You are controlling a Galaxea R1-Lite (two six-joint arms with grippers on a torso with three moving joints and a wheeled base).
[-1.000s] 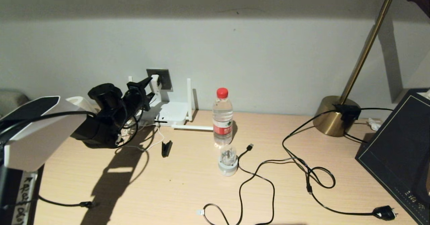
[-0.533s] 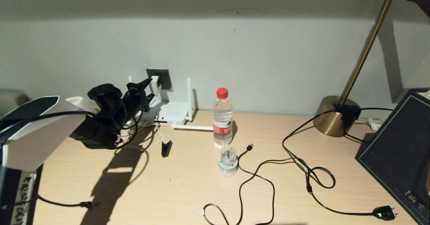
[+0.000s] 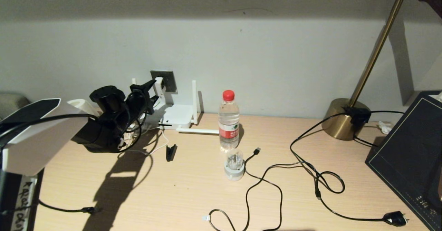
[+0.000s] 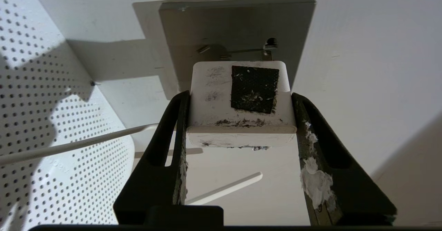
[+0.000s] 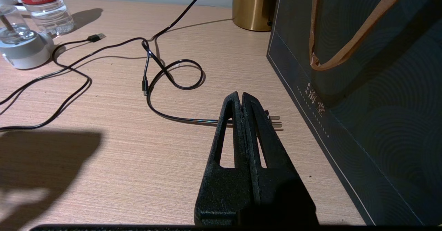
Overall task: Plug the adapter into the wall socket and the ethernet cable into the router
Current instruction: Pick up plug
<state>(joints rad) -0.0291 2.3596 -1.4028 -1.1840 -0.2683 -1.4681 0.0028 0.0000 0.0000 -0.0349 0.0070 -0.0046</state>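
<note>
My left gripper [image 3: 153, 89] is up at the wall, shut on the adapter [image 4: 214, 99], a white block with a dark patch on top. Both fingers [image 4: 179, 120] press its sides. The adapter's far end sits right at the grey wall socket [image 4: 238, 27], where a metal prong shows against the plate. In the head view the socket [image 3: 165, 80] is just above the white router [image 3: 178, 117], whose antennas stand and lie around it. The ethernet cable [image 3: 221, 212] lies on the desk's near edge with its clear plug [image 3: 206, 218] free. My right gripper [image 5: 241, 94] hovers shut and empty low over the desk.
A water bottle [image 3: 228, 120] and a round white-and-clear container stand mid-desk. Black cables loop across the desk, one ending in a USB plug [image 3: 257, 150] and one in a mains plug [image 3: 395, 219]. A brass lamp base [image 3: 343, 118] and a dark bag [image 3: 407, 148] fill the right side.
</note>
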